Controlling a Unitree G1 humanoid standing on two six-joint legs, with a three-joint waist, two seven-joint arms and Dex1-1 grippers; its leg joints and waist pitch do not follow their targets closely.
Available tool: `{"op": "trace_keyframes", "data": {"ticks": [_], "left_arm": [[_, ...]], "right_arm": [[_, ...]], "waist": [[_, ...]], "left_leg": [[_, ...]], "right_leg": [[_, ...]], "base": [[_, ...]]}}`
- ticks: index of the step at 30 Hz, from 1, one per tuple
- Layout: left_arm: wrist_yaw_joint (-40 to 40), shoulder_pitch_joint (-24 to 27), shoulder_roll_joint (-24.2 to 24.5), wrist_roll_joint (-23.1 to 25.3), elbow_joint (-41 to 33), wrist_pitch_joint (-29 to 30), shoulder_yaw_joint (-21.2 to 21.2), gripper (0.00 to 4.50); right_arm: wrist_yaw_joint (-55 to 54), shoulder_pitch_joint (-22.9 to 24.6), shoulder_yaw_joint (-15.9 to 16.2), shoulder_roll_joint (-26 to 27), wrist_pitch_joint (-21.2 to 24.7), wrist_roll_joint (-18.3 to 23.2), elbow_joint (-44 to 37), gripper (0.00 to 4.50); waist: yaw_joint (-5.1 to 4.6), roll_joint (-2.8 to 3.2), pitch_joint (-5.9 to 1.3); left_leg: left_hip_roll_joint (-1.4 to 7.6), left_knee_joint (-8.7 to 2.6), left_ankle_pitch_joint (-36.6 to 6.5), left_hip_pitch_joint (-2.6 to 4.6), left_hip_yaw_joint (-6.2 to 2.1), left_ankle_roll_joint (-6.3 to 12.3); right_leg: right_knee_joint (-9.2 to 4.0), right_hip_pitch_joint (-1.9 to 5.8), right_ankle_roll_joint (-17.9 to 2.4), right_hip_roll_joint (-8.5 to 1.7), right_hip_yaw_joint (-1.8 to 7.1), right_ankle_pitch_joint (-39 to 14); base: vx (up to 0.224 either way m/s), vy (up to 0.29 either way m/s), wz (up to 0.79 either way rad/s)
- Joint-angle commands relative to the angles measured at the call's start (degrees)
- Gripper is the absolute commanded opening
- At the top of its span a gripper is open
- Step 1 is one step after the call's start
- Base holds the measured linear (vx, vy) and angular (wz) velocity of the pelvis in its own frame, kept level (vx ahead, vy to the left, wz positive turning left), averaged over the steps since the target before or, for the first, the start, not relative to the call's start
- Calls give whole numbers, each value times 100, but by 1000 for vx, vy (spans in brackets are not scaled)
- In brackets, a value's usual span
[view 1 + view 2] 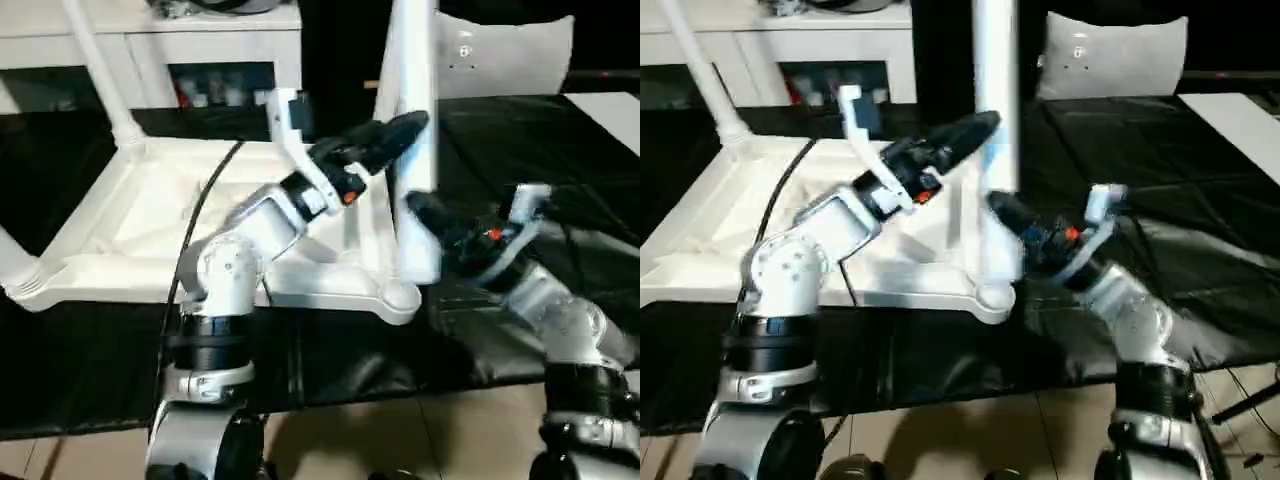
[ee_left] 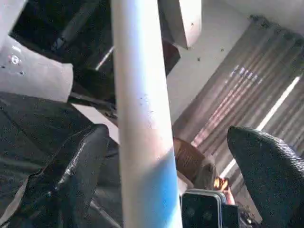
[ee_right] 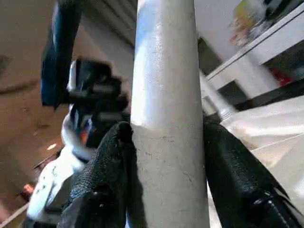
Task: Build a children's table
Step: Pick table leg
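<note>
The children's table lies upside down: its white tabletop (image 1: 150, 210) rests ribbed side up on the black cover. One white leg (image 1: 412, 60) stands upright at the near right corner socket (image 1: 400, 298). My right gripper (image 1: 418, 208) is shut on this leg low down, with both fingers (image 3: 104, 180) pressed against the tube (image 3: 166, 118). Higher up, my left gripper (image 1: 405, 128) is open around the same leg (image 2: 142, 118), and its fingers (image 2: 71, 175) stand apart from it on both sides. Another leg (image 1: 95, 60) rises from the far left corner, and one more (image 1: 15, 265) pokes out at the near left corner.
The black-covered work table (image 1: 560, 150) stretches to the right and ends near the tiled floor (image 1: 400, 430). A white shelf unit (image 1: 150, 40) stands behind, and a white panel (image 1: 510, 55) at the back right. A black cable (image 1: 195, 220) runs along my left arm.
</note>
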Motion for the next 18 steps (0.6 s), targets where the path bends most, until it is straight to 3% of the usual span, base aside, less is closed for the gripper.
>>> {"op": "trace_keyframes", "data": {"ticks": [1,4,6,8,11,15,17,18], "left_arm": [[151,-94,-140,-49,48,112,-9,450],[216,-26,-139,16,-49,112,-186,450],[300,13,-83,317,-54,-246,-333,450],[335,18,-69,436,-39,-381,-369,450],[464,49,-39,754,-35,-689,-478,421],[1007,-11,77,1481,122,-1159,-785,389],[1334,-42,139,1892,243,-1362,-932,377],[1359,-44,145,1925,251,-1377,-944,377]], "right_arm": [[-38,58,71,-19,5,72,-215,188],[-266,171,400,96,-370,-298,-359,188],[-603,234,658,246,-884,-845,-422,188],[-684,248,713,281,-983,-966,-436,187],[-1039,252,953,416,-1574,-1483,-407,186],[-2029,156,1647,470,-3207,-2924,-51,186],[-2430,100,1842,532,-3681,-3389,83,186],[-2472,94,1859,537,-3724,-3434,96,186]], "waist": [[11,-100,-479],[42,-94,-482],[42,-95,-477],[30,-96,-476],[23,-80,-464],[-4,-67,-460],[-17,-71,-449],[-32,-82,-448]], "left_leg": [[109,-357,-541,60,-15,326],[118,-365,-501,60,-19,274],[121,-372,-512,49,-27,236],[113,-377,-536,54,-24,212],[118,-388,-636,55,-28,169],[114,-395,-714,65,-27,48],[106,-406,-829,69,-28,33],[94,-401,-842,62,-19,38]], "right_leg": [[-475,345,-768,-392,198,-1565],[-466,339,-791,-411,204,-1451],[-474,335,-728,-419,208,-1450],[-472,345,-681,-416,210,-1480],[-490,331,-618,-426,214,-1566],[-495,313,-519,-415,216,-1663],[-511,306,-469,-415,217,-1784],[-513,314,-450,-406,220,-1797]], "base": [[0,0,0],[0,0,0],[0,0,0],[0,0,0],[0,0,0],[0,0,0],[0,0,0],[0,0,0]]}}
